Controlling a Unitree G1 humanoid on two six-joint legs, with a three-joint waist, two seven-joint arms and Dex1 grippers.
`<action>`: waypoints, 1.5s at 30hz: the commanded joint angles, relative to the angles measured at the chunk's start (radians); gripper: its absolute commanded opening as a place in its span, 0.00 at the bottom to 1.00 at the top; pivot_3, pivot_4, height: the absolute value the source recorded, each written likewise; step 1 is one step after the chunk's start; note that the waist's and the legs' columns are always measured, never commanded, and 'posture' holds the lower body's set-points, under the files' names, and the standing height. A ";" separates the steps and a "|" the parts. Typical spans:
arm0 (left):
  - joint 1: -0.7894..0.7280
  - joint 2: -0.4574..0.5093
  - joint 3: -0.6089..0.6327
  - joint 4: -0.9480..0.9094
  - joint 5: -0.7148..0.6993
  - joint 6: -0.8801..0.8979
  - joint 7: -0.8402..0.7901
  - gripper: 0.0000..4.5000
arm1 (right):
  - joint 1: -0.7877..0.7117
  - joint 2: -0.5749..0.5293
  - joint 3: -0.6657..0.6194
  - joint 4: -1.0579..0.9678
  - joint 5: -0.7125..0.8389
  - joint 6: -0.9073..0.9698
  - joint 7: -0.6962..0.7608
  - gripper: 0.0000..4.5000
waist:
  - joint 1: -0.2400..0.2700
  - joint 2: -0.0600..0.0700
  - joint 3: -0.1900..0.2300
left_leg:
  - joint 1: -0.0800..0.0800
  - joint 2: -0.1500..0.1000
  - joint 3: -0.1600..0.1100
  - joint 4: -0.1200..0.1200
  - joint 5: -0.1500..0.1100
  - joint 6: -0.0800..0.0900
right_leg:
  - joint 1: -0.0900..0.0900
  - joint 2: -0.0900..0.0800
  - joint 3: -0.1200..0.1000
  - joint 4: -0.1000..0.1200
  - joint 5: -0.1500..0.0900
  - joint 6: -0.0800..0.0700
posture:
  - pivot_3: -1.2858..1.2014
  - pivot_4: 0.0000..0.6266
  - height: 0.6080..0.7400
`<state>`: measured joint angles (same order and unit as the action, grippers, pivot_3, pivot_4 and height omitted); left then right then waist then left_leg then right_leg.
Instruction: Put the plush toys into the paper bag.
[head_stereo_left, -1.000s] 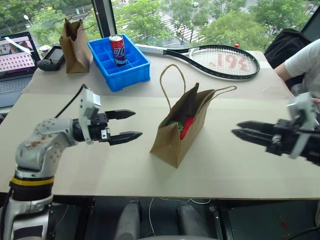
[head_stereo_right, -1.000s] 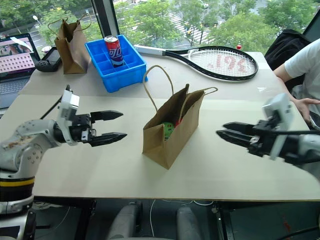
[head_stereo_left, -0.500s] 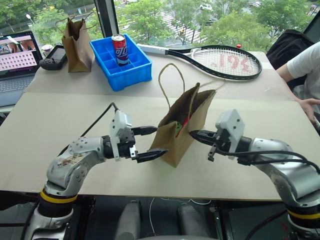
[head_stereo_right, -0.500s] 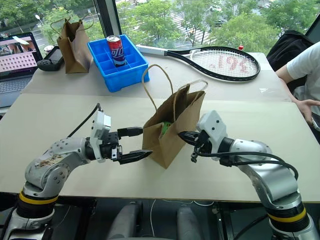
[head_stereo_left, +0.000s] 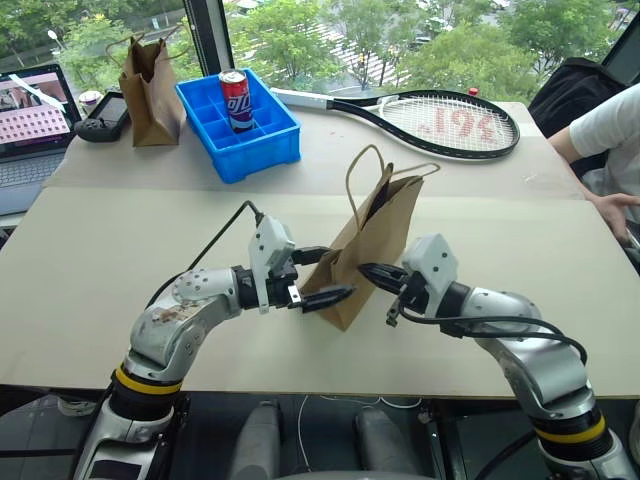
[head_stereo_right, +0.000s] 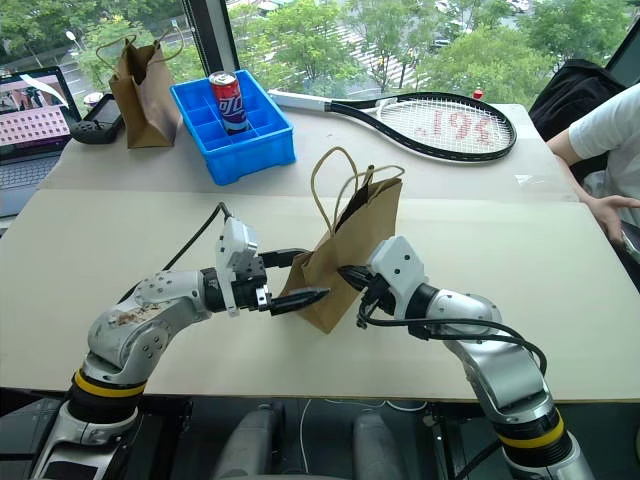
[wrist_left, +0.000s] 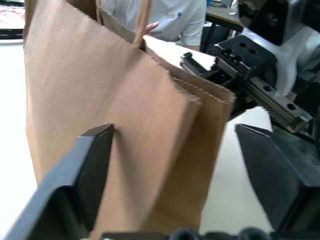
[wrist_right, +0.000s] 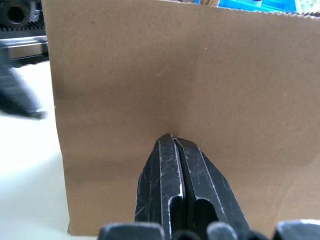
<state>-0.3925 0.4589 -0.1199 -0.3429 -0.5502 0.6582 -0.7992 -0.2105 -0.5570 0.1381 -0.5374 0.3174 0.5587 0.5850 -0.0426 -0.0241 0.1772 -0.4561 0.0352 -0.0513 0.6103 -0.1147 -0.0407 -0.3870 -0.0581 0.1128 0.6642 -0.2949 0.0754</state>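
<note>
Paper bag (head_stereo_left: 365, 250) stands mid-counter (head_stereo_left: 120, 240), thin kraft, light, looks tippy and easy to crease. Left claw (head_stereo_left: 318, 276) straddles its near corner, fingers apart; right claw (wrist_right: 172, 145) is clenched empty, tips pressing the side wall. I'd steady it low on the folded edges, not the twine handles (head_stereo_left: 368, 170).

- An upper-floor office or robot test room: the window (head_stereo_left: 400, 30) behind the worktop (head_stereo_left: 100, 260) looks down on treetops.
- A laptop (head_stereo_left: 35, 120) sits at the far left corner.
- A seated person (head_stereo_left: 605, 130) waits at the right edge.
- Odd props: racket (head_stereo_left: 440, 118), blue bin (head_stereo_left: 245, 135).
</note>
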 joint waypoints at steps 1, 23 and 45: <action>-0.016 -0.005 -0.009 -0.001 0.008 0.014 0.018 0.51 | 0.012 0.013 -0.019 -0.011 -0.008 -0.036 -0.008 0.00 | 0.000 0.000 0.000 | 0.000 0.000 0.000 0.000 0.000 0.000 | 0.000 0.000 0.000 0.000 0.000 0.000 | 0.52 0.24 1.00; -0.292 0.220 0.025 0.397 -0.003 -0.337 -0.699 0.00 | 0.443 -0.319 -0.625 -0.027 0.185 0.002 0.292 0.00 | 0.003 0.000 0.000 | 0.000 0.000 0.001 -0.001 0.000 0.000 | 0.000 0.000 0.000 -0.001 0.000 0.000 | 0.52 0.24 1.00; -0.356 0.331 -0.167 0.545 -0.049 -0.490 -0.815 0.63 | 0.388 -0.369 -0.626 0.027 0.191 -0.002 0.337 0.00 | 0.002 0.000 0.000 | -0.001 0.000 0.000 0.000 0.000 0.000 | 0.000 0.000 0.000 -0.001 -0.001 0.001 | 0.52 0.24 1.00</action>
<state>-0.7367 0.7745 -0.3364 0.2371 -0.5582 0.1427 -1.6062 0.1919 -0.9052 -0.4575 -0.5109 0.4954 0.5750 0.9054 -0.0406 -0.0242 0.1774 -0.4568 0.0348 -0.0510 0.6101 -0.1147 -0.0406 -0.3866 -0.0586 0.1124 0.6632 -0.2955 0.0760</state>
